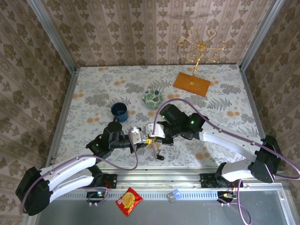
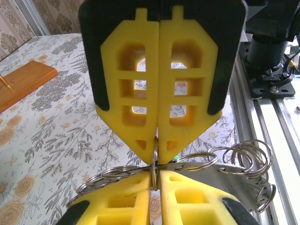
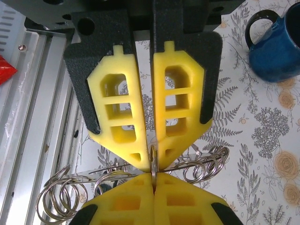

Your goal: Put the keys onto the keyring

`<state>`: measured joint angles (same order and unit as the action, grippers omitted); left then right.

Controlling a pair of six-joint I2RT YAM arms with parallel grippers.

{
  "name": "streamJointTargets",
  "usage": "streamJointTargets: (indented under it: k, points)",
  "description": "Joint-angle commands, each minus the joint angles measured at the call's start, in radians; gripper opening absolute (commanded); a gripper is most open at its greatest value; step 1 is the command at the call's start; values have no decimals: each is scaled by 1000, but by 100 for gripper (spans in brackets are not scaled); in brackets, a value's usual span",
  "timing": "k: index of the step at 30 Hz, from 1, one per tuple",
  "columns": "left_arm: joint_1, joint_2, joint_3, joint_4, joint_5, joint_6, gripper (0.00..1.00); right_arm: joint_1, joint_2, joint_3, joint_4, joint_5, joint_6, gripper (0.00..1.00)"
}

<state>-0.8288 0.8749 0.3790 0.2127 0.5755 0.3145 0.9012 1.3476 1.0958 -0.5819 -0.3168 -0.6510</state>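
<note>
Well above the table's front middle, my left gripper (image 1: pixel 144 138) and right gripper (image 1: pixel 151 135) meet tip to tip. Both are shut on one small split ring (image 2: pixel 155 154), held edge-on between the two pairs of yellow fingers. That ring belongs to the flat grey keyring (image 2: pixel 234 182), which lies level between the grippers and carries several more split rings (image 3: pixel 58 197). In the wrist views the left gripper (image 2: pixel 155 180) and right gripper (image 3: pixel 153 180) sit at the bottom. The black-headed key (image 1: pixel 159 157) dangles below them. A green sliver (image 2: pixel 176 156), perhaps the green-headed key, peeks behind the fingers.
A blue mug (image 1: pixel 120 111) and a green-patterned bowl (image 1: pixel 153 97) stand behind the grippers. A gold stand on a wooden base (image 1: pixel 192 83) is at the back right. The aluminium rail (image 1: pixel 187 180) runs along the near edge, with a red packet (image 1: pixel 129 201) beyond it.
</note>
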Motion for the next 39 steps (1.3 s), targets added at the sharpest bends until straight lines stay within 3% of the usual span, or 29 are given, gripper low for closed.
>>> streamJointTargets:
  k: [1, 4, 7, 9, 14, 21, 30, 37, 38, 39]
  points:
    - [7, -14, 2, 114, 47, -31, 8, 9, -9, -21, 10, 0, 14, 0]
    - [12, -16, -9, 146, 56, -45, 0, -6, -33, -46, 39, -29, 49, 3]
    - [11, -18, -29, 194, 60, -72, 0, -69, -113, -133, 190, -126, 131, 24]
    - [12, -17, -51, 248, 61, -94, 0, -123, -174, -211, 300, -212, 190, 29]
    - [12, 3, -102, 398, 61, -151, 0, -153, -240, -344, 508, -287, 297, 32]
    - [11, 28, -139, 507, 61, -173, 0, -153, -238, -426, 667, -321, 383, 32]
    - [11, 64, -158, 583, 99, -200, 0, -153, -213, -454, 756, -339, 419, 26]
    - [13, 70, -163, 606, 83, -216, 0, -153, -199, -443, 753, -355, 412, 0]
    - [13, 69, -160, 585, 36, -217, 6, -153, -200, -433, 739, -357, 403, 0]
    - [13, 62, -157, 552, 8, -213, 19, -153, -203, -422, 716, -354, 388, 0]
